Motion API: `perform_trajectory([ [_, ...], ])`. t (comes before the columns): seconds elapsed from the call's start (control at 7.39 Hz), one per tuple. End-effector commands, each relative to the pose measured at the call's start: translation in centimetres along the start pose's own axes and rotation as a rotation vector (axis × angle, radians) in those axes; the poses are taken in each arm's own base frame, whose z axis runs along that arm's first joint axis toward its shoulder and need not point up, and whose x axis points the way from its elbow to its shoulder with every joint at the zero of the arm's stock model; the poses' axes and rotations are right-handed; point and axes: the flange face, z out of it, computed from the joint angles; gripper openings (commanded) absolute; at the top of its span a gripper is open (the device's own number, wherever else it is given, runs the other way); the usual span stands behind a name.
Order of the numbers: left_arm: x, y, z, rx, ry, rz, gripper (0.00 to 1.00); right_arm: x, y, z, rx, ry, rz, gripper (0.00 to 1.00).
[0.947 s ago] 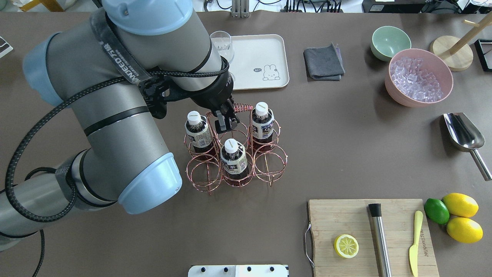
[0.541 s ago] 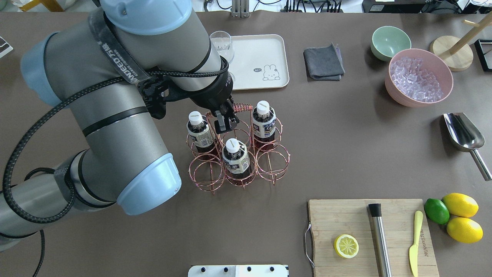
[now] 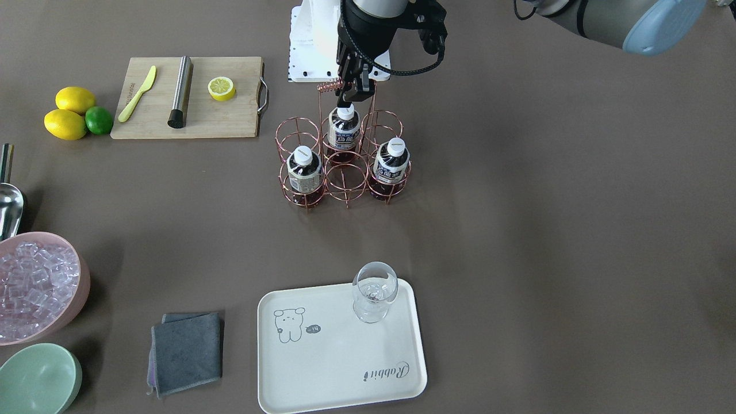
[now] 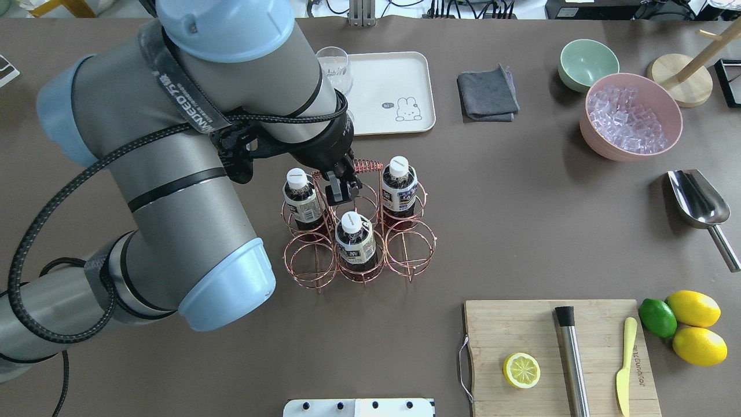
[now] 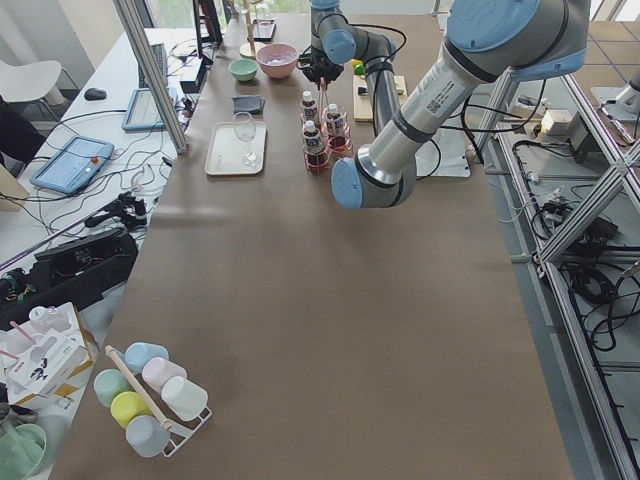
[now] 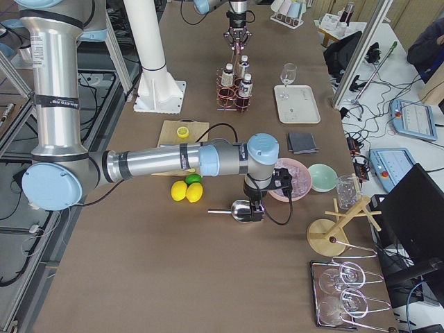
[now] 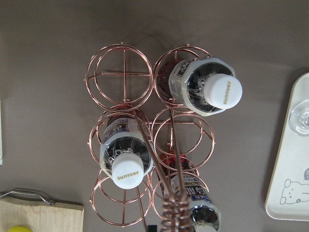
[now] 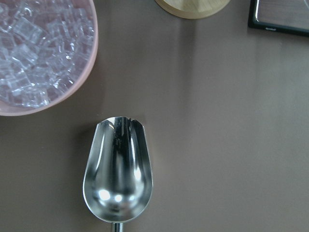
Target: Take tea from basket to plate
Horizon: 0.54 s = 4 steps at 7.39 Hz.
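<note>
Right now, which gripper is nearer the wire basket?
Left. The left gripper is at the handle of the basket; the right gripper is far off, over the metal scoop beside the ice bowl.

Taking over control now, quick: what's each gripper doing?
Left gripper: closed on the basket handle.
Right gripper: cannot tell; it hangs over the scoop.
</note>
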Motion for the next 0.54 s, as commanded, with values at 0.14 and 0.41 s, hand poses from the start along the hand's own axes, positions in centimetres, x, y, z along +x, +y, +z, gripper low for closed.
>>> perform_trajectory([
  [0.14, -0.2, 0.0, -0.1, -0.003, 0.003, 0.004, 0.00, -8.9, -3.8, -8.0, 0.158, -0.093, -0.174, 1.00],
  [0.41, -0.2, 0.0, -0.1, 0.003, 0.004, 0.001, 0.00, -19.0, -7.4, -11.6, 0.234, -0.184, -0.376, 1.00],
])
